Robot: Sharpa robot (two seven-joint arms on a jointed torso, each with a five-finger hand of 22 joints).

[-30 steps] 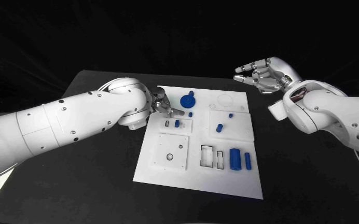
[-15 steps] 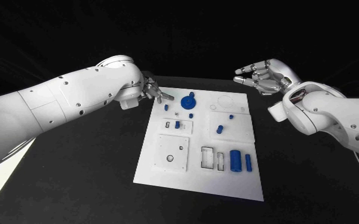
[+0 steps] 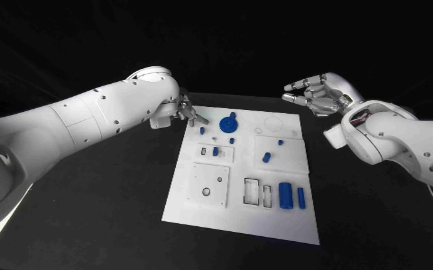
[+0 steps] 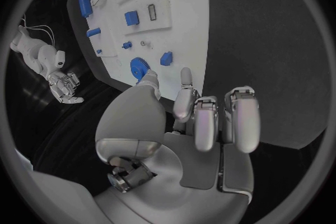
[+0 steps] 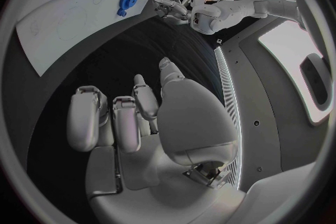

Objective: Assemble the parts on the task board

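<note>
The white task board [image 3: 242,220] lies in the middle of the black table. A blue gear [image 3: 228,120] stands near its far edge, with small blue pieces [image 3: 214,151] around it and two blue cylinders [image 3: 285,195] at the near right. My left hand [image 3: 187,112] hovers over the board's far left corner, fingers apart and empty. In the left wrist view the left hand [image 4: 203,117] is above the table beside the board [image 4: 182,22], close to the gear [image 4: 139,67]. My right hand [image 3: 316,95] is raised beyond the board's far right corner, fingers spread, holding nothing.
A raised white plate [image 3: 208,184] with a small hole sits on the board's near left. Two rectangular slots [image 3: 251,190] lie beside it. In the right wrist view, my right hand [image 5: 133,117] hangs over dark table beside the board [image 5: 70,17].
My left hand has drawn back from the small plate on the board's left toward the far left corner, uncovering a small blue piece. The right hand has stayed put.
</note>
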